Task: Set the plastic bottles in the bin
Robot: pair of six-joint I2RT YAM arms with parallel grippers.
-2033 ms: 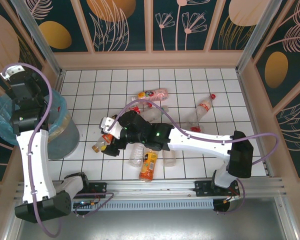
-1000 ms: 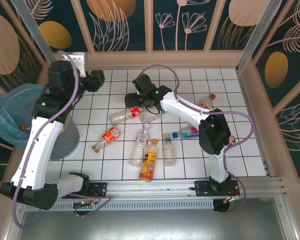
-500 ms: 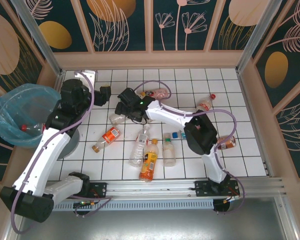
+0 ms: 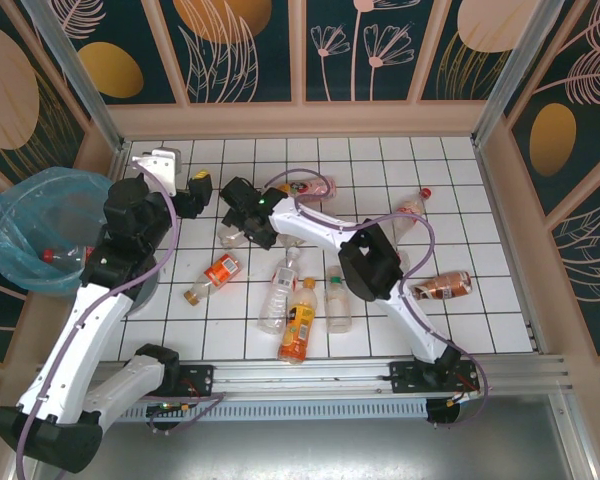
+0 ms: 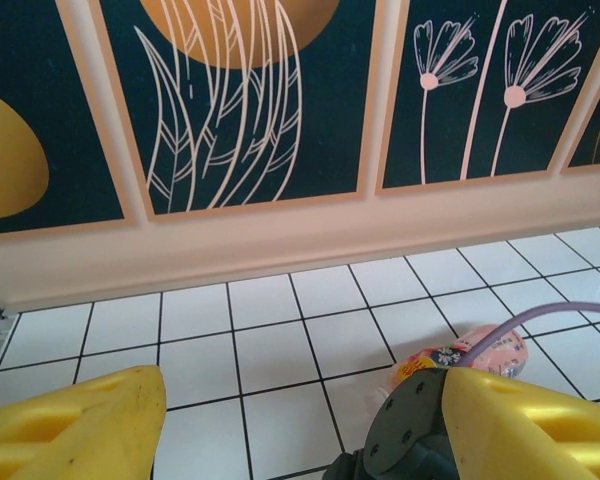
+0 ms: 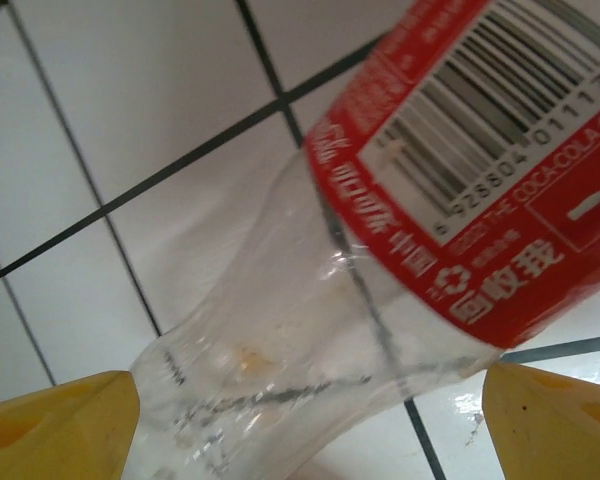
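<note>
Seen from above, a white tiled floor (image 4: 450, 160) held scattered plastic bottles, while a round bin (image 4: 15, 255) lined with a light-blue bag stood at the far left edge, with one red-capped bottle (image 4: 65, 255) lying inside it. The left gripper (image 4: 195, 190) hovered over the tiles near the back wall, right of the bin; in its wrist view its yellow fingers (image 5: 70, 425) were spread wide with nothing between them. Just beside it, the right gripper (image 4: 238, 222) reached across from the other side, down over a red-labelled bottle (image 4: 228, 237). In the right wrist view that bottle (image 6: 380, 300) lay on the tiles with its clear end between yellow fingers (image 6: 560, 420) standing wide apart on either side. A pink bottle (image 4: 315, 185) lay near the back. An orange-labelled bottle (image 4: 215, 275), two clear bottles (image 4: 278, 295), and an orange juice bottle (image 4: 298, 320) lay nearer the arms. Two more bottles (image 4: 442, 285) lay to the right.
</note>
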